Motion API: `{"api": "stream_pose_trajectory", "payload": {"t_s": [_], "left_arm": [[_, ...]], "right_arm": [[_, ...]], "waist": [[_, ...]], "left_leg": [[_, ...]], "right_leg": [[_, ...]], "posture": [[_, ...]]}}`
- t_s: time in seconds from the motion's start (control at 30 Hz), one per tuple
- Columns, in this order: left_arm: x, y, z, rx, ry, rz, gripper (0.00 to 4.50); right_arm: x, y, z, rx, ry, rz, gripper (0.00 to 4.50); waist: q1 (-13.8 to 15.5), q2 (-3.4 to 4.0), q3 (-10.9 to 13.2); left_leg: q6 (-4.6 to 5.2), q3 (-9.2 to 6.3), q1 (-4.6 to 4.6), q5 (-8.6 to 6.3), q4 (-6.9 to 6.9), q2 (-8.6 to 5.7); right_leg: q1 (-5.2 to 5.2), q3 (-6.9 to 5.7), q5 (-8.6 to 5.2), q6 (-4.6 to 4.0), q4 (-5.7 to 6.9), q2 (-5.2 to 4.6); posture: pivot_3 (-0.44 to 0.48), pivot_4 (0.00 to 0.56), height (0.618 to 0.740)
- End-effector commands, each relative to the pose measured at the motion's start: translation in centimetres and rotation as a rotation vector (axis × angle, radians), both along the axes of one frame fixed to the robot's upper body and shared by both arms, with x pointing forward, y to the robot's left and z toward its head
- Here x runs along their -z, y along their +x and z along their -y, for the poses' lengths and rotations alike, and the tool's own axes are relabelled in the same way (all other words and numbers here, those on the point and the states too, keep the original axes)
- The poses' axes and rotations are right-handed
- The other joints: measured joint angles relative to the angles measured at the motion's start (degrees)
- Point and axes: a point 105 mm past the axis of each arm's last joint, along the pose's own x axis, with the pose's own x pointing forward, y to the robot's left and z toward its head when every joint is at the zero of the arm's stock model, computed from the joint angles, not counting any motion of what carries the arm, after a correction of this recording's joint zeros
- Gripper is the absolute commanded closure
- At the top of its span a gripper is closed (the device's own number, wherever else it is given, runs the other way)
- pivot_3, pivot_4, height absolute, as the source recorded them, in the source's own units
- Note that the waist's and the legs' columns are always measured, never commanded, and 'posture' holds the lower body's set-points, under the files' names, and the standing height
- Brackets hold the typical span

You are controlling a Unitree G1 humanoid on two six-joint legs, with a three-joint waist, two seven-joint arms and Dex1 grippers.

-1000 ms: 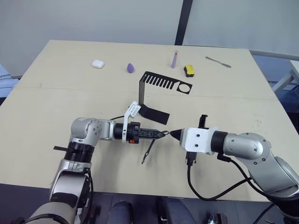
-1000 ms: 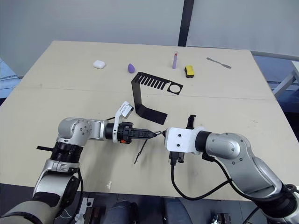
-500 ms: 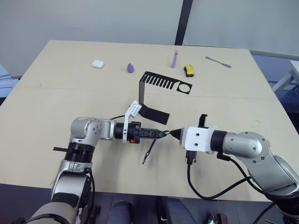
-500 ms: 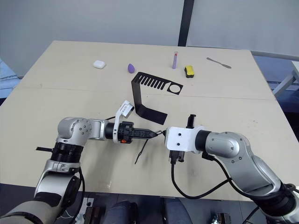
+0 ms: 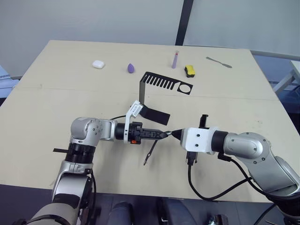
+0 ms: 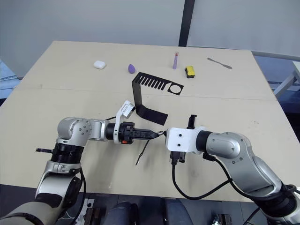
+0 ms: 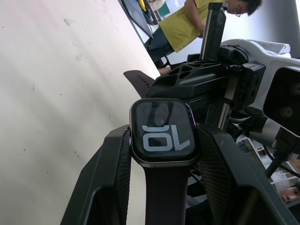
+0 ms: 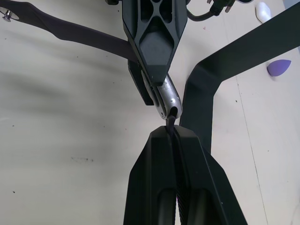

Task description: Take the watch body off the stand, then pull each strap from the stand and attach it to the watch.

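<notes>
Your left gripper (image 5: 161, 134) is clamped on the watch body (image 7: 163, 132), one finger on each side of the case, held just above the table (image 5: 56, 93) in front of the stand (image 5: 159, 93). In the left wrist view the screen faces the camera with pale digits reading upside down, and one strap (image 5: 150, 153) is already fixed to the case, running back from it toward your side with its free end well above the tabletop (its buckle end shows in the right wrist view, at the frame's edge). Your right gripper (image 5: 175, 134) meets the left tip to tip; its fingers are pressed together on a second strap (image 8: 172, 123), of which you see a thin dark sliver between them and, in the left wrist view, the broad free end sticking out beside them, its tip at the case's grey rim. Whether that tip has entered the slot is hard to make out. The stand sits upright behind the grippers, its slotted top arm bare. At the table's far side lie a white case (image 5: 97, 64), a purple egg-shaped piece (image 5: 131, 68), a tube (image 5: 175, 59), a yellow-and-black block (image 5: 190, 71) and a metal tool (image 5: 218, 62).
</notes>
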Motion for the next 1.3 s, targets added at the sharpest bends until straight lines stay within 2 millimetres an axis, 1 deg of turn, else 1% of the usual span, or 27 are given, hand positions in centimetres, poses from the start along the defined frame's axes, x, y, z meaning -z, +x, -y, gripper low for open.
{"api": "stream_pose_trajectory", "payload": {"t_s": [0.03, 0.4, 1.3], "left_arm": [[-2.09, -1.12, 1.44, 0.093, -0.074, 0.053, 2.92], [-1.89, -0.82, 1.34, 0.081, -0.066, 0.054, 2.92], [-2.10, -0.93, 1.68, 0.093, -0.076, 0.065, 2.92]], "right_arm": [[-0.44, -0.64, -0.89, -0.051, 0.009, 0.022, 4.50], [-0.38, -0.71, -0.89, -0.049, 0.012, 0.020, 4.50], [-0.36, -0.56, -0.72, -0.041, 0.018, 0.016, 4.50]], "waist": [[0.0, 0.00, 0.0], [0.0, 0.00, 0.0], [0.0, 0.00, 0.0]], "left_leg": [[0.00, 0.00, 0.00, 0.00, 0.00, 0.00], [0.00, 0.00, 0.00, 0.00, 0.00, 0.00], [-0.01, 0.00, 0.00, 0.00, 0.00, 0.00]], "right_leg": [[0.00, 0.00, 0.00, 0.00, 0.00, 0.00], [0.00, 0.00, 0.00, 0.00, 0.00, 0.00], [0.00, 0.00, 0.00, 0.00, 0.00, 0.00]], "posture": [[0.000, 0.150, 0.740], [0.000, 0.150, 0.740], [0.000, 0.150, 0.740]]}}
